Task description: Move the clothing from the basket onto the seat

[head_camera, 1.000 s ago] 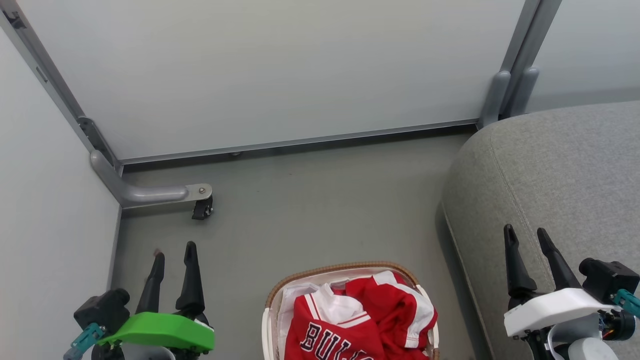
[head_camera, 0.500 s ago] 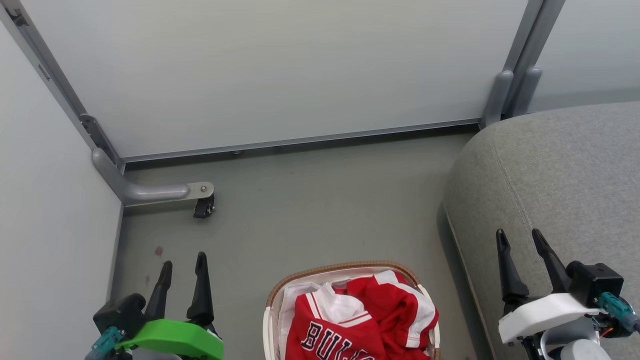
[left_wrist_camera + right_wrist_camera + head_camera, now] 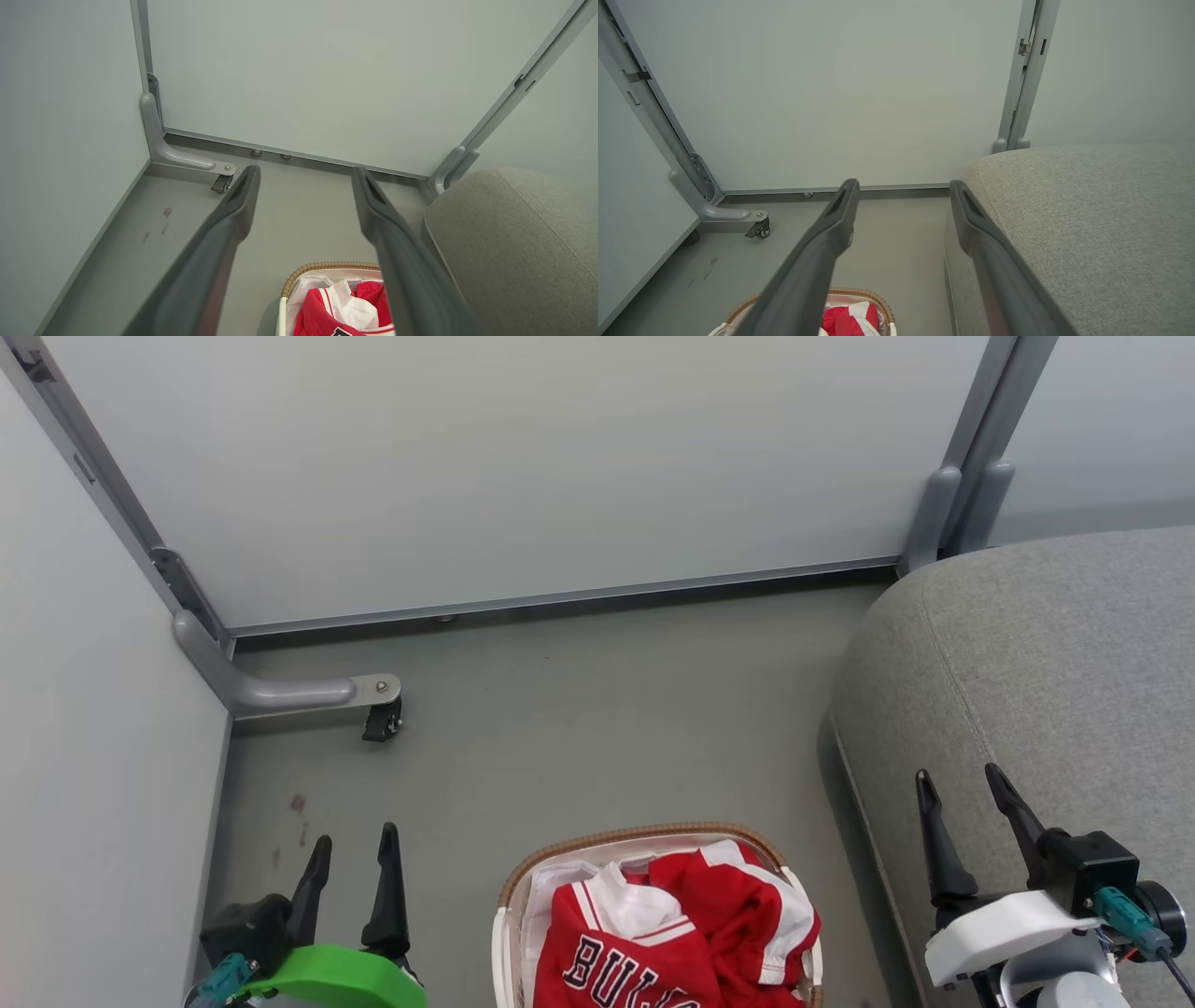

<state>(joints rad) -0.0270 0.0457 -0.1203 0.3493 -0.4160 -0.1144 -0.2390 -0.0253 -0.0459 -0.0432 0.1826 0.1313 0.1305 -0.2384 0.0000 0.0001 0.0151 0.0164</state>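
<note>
Left fingers [image 3: 386, 896] sank lower; crumpled red clothing [image 3: 653, 957] fills woven-rimmed basket [image 3: 644, 832].

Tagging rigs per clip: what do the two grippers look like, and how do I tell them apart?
Both have two long, dark, tapered fingers. The left gripper wears a bright green shell, the right gripper a white shell with a teal plug and thin black cable.

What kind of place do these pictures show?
Probably a staged test area, not a lived-in home: pale partition panels on metal frames, one foot bearing a caster wheel, enclose a grey floor. The grey seat and the basket of red clothing imitate a living room.
</note>
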